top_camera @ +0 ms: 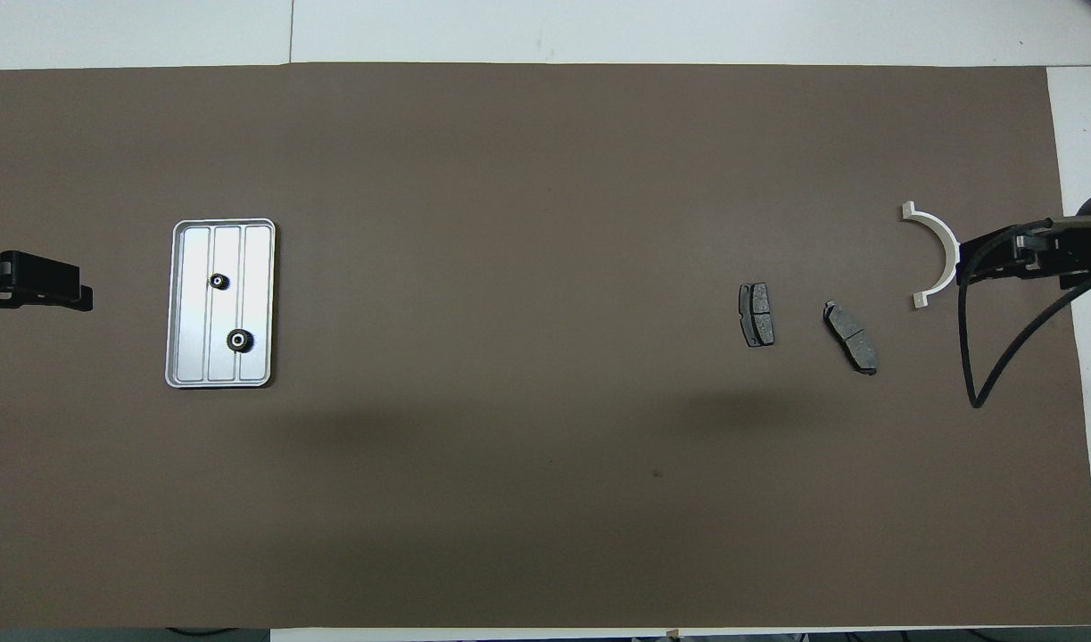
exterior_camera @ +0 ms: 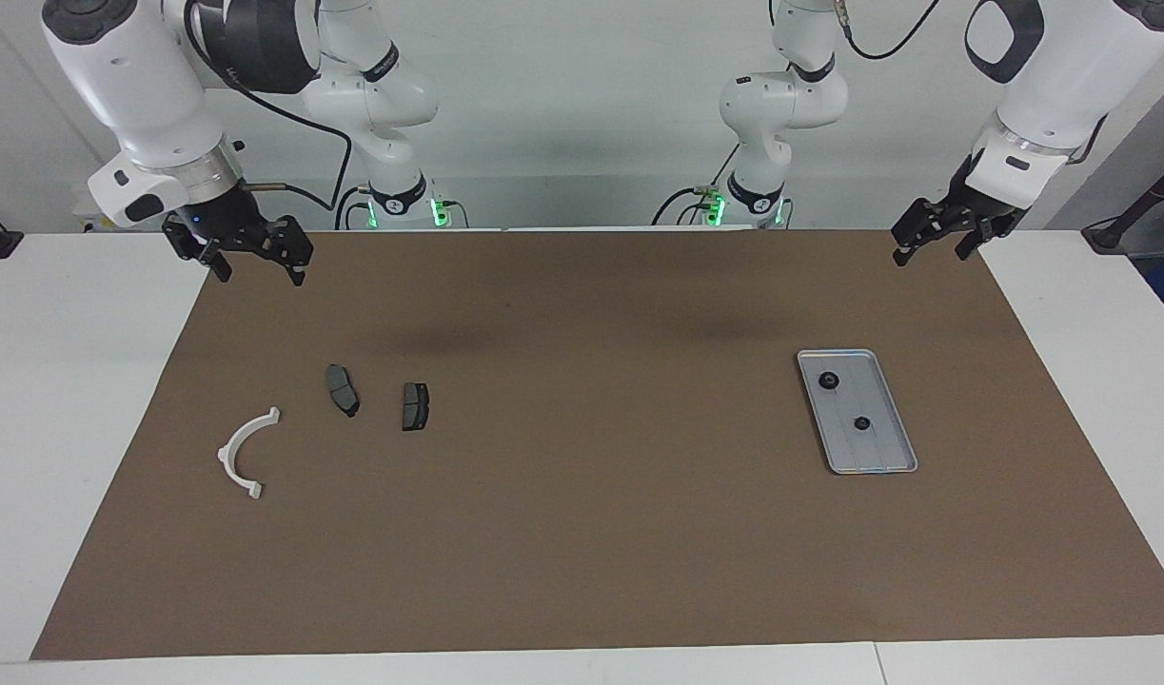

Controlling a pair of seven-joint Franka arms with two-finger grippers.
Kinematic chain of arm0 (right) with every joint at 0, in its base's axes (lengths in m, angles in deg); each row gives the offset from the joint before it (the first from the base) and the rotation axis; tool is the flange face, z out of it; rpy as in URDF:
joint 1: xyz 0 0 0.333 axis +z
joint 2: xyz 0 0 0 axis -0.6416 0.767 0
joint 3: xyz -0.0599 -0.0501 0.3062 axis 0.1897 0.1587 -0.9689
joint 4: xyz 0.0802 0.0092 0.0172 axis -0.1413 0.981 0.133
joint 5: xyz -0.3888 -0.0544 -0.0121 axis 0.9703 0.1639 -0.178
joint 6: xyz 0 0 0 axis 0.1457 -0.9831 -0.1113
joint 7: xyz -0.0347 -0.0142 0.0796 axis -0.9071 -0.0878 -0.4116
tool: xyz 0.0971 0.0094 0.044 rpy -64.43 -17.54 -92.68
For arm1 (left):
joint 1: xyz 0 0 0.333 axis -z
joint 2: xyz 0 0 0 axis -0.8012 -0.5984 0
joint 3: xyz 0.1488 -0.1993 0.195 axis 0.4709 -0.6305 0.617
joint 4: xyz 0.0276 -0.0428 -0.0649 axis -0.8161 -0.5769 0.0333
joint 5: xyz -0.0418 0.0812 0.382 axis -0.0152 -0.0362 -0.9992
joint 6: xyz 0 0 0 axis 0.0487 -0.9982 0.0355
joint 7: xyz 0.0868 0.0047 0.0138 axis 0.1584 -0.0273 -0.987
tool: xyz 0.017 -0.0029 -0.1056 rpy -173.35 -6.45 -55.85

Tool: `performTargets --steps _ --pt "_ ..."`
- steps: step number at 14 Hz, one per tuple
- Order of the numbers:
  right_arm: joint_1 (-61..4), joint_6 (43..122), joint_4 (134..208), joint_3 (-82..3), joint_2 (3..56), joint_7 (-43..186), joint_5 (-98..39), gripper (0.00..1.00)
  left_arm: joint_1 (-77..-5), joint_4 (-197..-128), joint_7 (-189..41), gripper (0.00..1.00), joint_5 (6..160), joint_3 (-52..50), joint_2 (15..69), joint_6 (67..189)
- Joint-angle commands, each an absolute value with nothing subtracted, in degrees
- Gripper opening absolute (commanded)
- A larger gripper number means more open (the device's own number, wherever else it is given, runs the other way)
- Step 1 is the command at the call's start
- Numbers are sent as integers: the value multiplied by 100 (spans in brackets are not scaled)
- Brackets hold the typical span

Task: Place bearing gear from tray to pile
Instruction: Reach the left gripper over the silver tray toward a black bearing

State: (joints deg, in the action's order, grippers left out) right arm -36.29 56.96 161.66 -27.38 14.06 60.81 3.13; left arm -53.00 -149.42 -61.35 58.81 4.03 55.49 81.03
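Observation:
The silver tray lies on the brown mat toward the left arm's end. Two small black bearing gears sit in it: one nearer the robots, the other farther. The pile lies toward the right arm's end: a white curved bracket and two dark brake pads. My left gripper hangs open and empty over the mat's end, beside the tray. My right gripper hangs open and empty over the mat's other end.
The brown mat covers most of the white table. A black cable loops down from the right arm's wrist near the bracket. Between the tray and the pile lies only bare mat.

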Motion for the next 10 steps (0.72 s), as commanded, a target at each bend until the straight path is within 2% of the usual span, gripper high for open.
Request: performTargets --steps 1,5,8,10 --pt "-3622 5803 16402 -2726 1221 6051 215 100 -5342 -15028 -6492 100 5899 445 5621 8271" --pt "-3666 5803 16428 -2726 1212 6095 215 100 -5316 -15545 -6546 100 5899 436 5578 8816" --pt "-3631 5803 16419 -2726 1212 6043 215 100 -5307 -16221 -6546 100 5899 436 5498 9615" --pt "-3596 5794 16384 -2734 1212 6043 215 100 -5237 -16547 -6546 100 5891 419 5245 10125"
